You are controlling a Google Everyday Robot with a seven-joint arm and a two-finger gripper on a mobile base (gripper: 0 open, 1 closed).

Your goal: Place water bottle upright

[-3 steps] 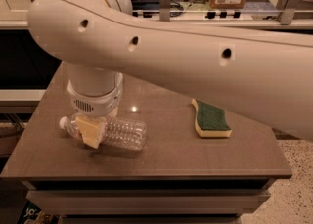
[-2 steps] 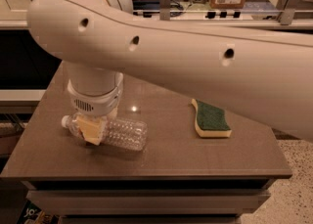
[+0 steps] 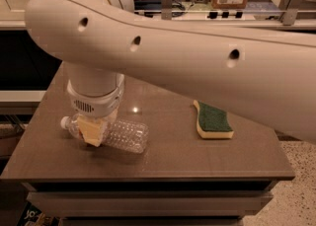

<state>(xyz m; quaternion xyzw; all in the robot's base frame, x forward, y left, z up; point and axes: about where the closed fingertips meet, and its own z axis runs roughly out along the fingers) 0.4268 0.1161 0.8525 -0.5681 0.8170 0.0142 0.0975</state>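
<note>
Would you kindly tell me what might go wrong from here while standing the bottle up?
The gripper sits near the cap end of the lying bottle, so the long body may swing or slip when lifted. The bottle also lies near the table's front edge, so if dropped it might roll off.

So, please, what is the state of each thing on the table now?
water bottle: lying on its side, cap on, cap end pointing left.
gripper: low over the bottle's neck end.
sponge: lying flat, green side up, apart from the bottle.
</note>
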